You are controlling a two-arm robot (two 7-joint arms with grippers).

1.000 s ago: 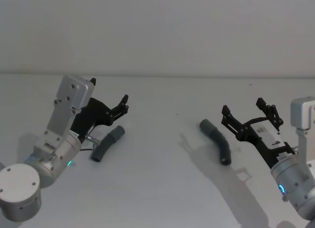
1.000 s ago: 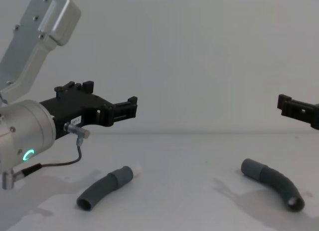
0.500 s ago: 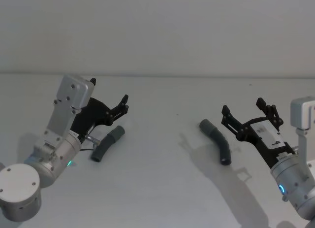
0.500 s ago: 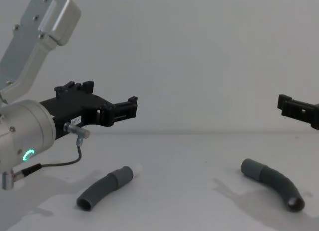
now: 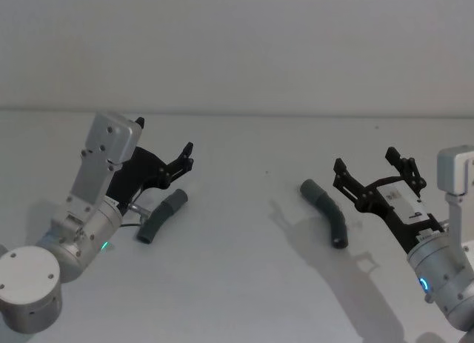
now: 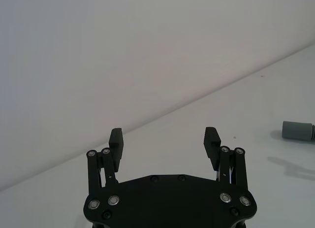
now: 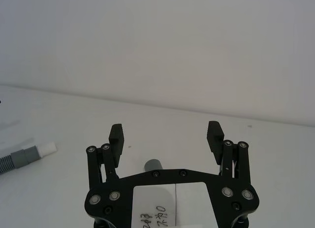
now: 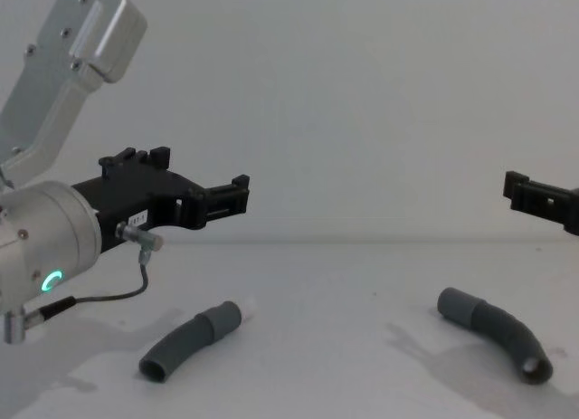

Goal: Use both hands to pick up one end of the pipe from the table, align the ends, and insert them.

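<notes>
On the white worktop, toward the robot's left, the left pipe piece lies flat, a curved, ribbed dark grey length. Its open dark end is nearer the robot, and its smooth mid-grey sleeve points away and toward the middle. From the right wrist view, a pale whitish tip sticks out of that sleeve. Well apart from it, toward the right, the right pipe piece also lies flat. Its smooth grey cuff is farther from the robot and faces the middle of the worktop, while its open dark end is nearer. The left end effector hangs in the air above the left pipe piece, clear of it, fingers spread wide with nothing between them. A green ring light glows on its silver wrist. The right end effector hangs just to the right of the right pipe piece, raised off the worktop, fingers likewise spread wide and holding nothing.
</notes>
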